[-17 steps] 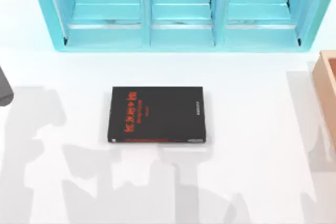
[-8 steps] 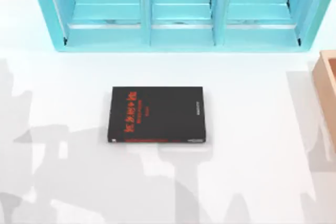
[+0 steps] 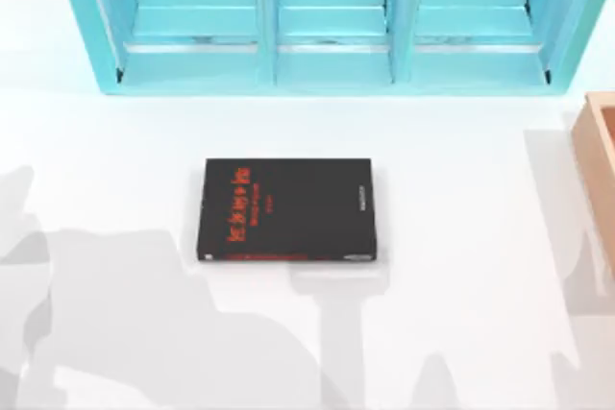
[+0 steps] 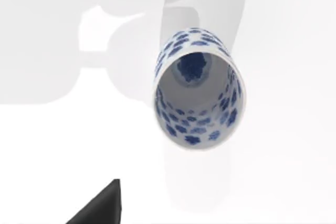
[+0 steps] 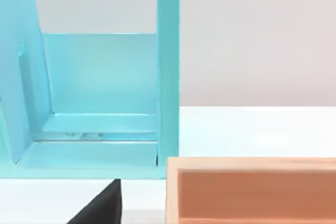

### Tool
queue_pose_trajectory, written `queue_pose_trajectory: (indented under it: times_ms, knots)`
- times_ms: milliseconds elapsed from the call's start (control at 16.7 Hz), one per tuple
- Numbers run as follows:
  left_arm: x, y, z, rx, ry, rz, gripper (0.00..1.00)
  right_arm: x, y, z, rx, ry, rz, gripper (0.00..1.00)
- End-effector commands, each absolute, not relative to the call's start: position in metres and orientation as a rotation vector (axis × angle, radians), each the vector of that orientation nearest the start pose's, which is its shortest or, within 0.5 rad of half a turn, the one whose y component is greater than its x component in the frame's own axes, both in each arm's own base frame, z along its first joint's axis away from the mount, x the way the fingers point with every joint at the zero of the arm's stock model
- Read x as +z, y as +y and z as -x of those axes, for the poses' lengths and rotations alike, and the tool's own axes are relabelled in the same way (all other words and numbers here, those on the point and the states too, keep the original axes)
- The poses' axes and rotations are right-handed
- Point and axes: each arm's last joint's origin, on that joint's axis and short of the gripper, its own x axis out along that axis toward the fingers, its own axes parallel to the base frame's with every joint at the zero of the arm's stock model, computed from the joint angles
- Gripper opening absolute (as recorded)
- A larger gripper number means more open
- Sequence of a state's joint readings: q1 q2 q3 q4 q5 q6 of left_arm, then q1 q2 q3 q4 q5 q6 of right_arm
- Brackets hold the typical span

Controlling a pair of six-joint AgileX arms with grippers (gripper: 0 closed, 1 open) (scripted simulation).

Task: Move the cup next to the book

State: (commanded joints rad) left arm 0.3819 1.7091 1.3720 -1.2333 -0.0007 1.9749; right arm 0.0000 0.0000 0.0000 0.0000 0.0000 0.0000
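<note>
Black cover, red lettering: from the top camera the book (image 3: 287, 209) lies flat around the middle of the white worktop (image 3: 461, 237), with a turquoise shelf unit (image 3: 327, 21) along the far edge and the corner of a tan wooden box (image 3: 601, 170) at the right edge. Arm shadows fall over the near-left part of the worktop, so I'd guess the left arm is somewhere out that way. Left wrist camera looks pretty much straight down into the cup (image 4: 198, 95), white with blue blotchy flowers, standing upright on bare worktop with nothing touching it. There's a dark wedge at the edge of that shot that's probably part of the left hand, but I can't tell if the fingers are spread or pressed together. Where the cup sits relative to the book I can't say. Right wrist camera is just looking at one end of the shelf unit and the wooden box, with a similar dark wedge low in frame; can't tell that hand's state either, looks parked. Progress-wise: basically the start. Cup isn't gripped yet, so grasp, carry and set-down next to the book are all still to do.
</note>
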Motion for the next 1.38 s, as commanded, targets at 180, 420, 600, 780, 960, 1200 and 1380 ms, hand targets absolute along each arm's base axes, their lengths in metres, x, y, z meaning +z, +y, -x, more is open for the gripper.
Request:
queue_pose_trajectory:
  times_ms: [180, 420, 600, 780, 960, 1200, 1380]
  knots:
    - [0.238, 0.118, -0.290, -1.224, 1.199, -1.229, 1.00, 0.160, -0.001, -0.106, 0.000, 0.000, 0.000, 1.00]
    - [0.217, 0.119, -0.292, -1.228, 1.203, -1.220, 1.00, 0.160, -0.001, -0.106, 0.000, 0.000, 0.000, 1.00]
    - [0.181, 0.121, -0.295, -1.215, 1.197, -1.231, 1.00, 0.160, -0.001, -0.106, 0.000, 0.000, 0.000, 1.00]
    - [0.148, 0.120, -0.292, -1.216, 1.197, -1.230, 1.00, 0.160, -0.001, -0.106, 0.000, 0.000, 0.000, 1.00]
    - [0.138, 0.120, -0.290, -1.224, 1.200, -1.225, 1.00, 0.160, -0.001, -0.106, 0.000, 0.000, 0.000, 1.00]
    - [0.138, 0.120, -0.290, -1.224, 1.200, -1.225, 0.92, 0.160, -0.001, -0.106, 0.000, 0.000, 0.000, 1.00]
    - [0.138, 0.120, -0.290, -1.224, 1.200, -1.225, 0.70, 0.160, -0.001, -0.106, 0.000, 0.000, 0.000, 1.00]
